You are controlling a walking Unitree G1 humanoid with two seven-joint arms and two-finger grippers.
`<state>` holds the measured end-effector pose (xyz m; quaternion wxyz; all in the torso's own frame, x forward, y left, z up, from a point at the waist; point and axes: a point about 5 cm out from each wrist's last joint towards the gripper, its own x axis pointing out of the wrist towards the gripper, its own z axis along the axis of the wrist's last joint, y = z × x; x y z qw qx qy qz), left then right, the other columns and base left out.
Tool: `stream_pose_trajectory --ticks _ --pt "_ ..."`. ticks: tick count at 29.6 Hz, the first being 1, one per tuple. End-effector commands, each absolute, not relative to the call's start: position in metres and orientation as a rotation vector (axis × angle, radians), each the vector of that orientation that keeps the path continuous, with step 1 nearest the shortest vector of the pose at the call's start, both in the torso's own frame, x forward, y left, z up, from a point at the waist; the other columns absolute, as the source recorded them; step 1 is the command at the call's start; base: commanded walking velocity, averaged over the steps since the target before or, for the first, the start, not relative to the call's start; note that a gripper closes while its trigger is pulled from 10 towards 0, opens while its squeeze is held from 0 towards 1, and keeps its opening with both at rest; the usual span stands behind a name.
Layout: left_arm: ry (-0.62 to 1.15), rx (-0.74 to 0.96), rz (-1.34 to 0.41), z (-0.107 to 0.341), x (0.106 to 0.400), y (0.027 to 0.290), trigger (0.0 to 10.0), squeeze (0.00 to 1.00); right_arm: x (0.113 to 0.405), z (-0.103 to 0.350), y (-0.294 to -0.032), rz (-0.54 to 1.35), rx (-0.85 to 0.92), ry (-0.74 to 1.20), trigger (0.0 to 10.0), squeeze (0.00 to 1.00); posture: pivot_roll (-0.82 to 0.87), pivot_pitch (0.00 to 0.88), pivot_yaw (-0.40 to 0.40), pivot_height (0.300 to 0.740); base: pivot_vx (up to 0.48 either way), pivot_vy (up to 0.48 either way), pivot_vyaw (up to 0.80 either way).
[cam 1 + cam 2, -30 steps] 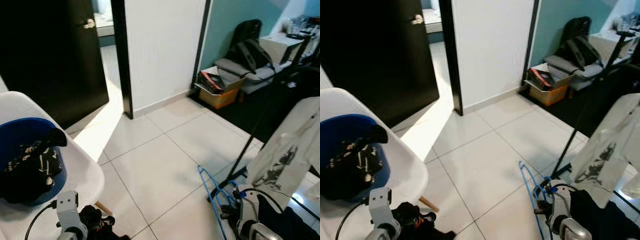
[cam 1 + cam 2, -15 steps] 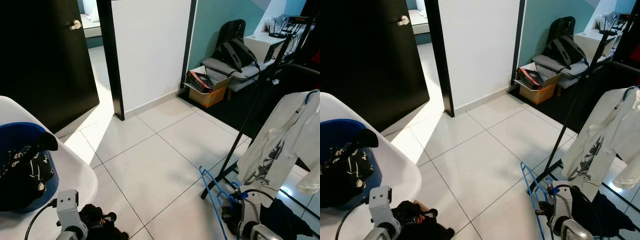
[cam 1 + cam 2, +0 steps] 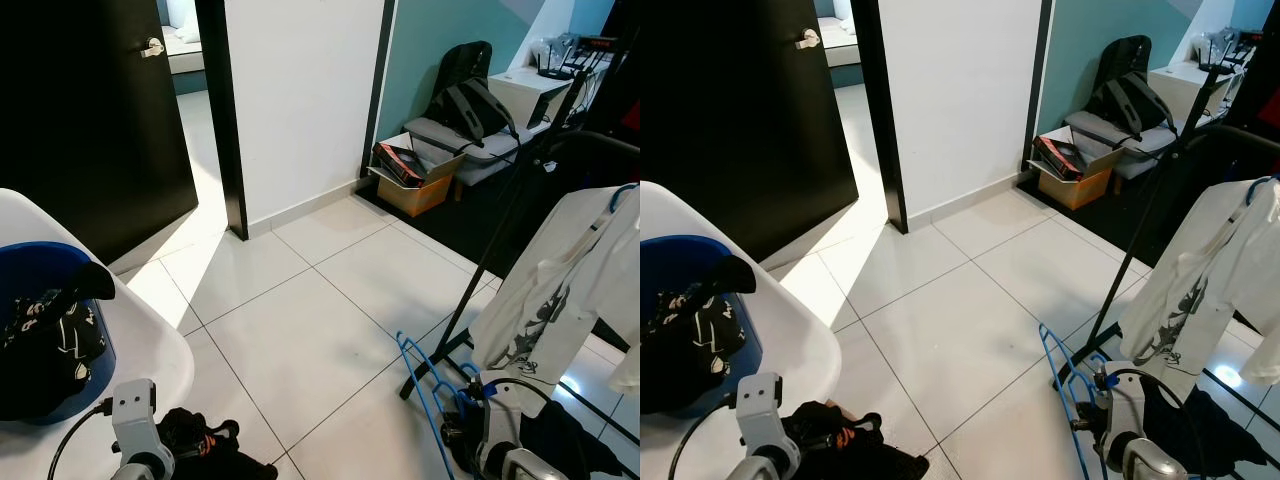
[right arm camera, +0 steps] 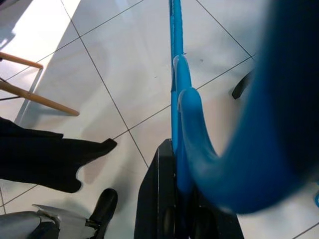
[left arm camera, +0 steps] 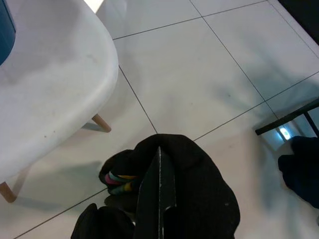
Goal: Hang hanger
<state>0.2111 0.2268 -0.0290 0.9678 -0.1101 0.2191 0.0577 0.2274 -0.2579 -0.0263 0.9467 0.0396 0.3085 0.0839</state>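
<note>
Here, right end effector (image 4: pixel 174 219) clamped on blue hanger (image 4: pixel 175 84), left end effector (image 5: pixel 159 199) closed w/ black garment (image 5: pixel 199 199).

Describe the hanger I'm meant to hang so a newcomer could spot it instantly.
Start at the black clothes rack on the right, where a white printed shirt hangs. Just below and left of that shirt, the right claw is shut on the blue hanger: thin bright-blue wire and bare.

Silver arms, black cables, black claws
</note>
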Motion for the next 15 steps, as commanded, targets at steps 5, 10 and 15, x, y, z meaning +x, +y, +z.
stream_pose_trajectory --ticks 5,10,15 --pt "0.450 -0.210 0.102 -0.0284 0.2096 0.2272 10.0 0.00 0.2255 -0.0253 -0.2566 0.218 0.065 0.618 10.0 0.00 0.03 0.000 -0.050 0.740 0.000 0.000 0.64" --pt "0.444 -0.220 0.104 -0.0273 0.2102 0.2273 10.0 0.00 0.2263 -0.0243 -0.2561 0.225 0.064 0.613 10.0 0.00 0.02 0.000 -0.046 0.740 0.000 0.000 0.80" --pt "0.446 -0.221 0.103 -0.0272 0.2102 0.2276 10.0 0.00 0.2263 -0.0240 -0.2559 0.228 0.064 0.612 10.0 0.00 0.02 0.000 -0.044 0.740 0.000 0.000 0.80"
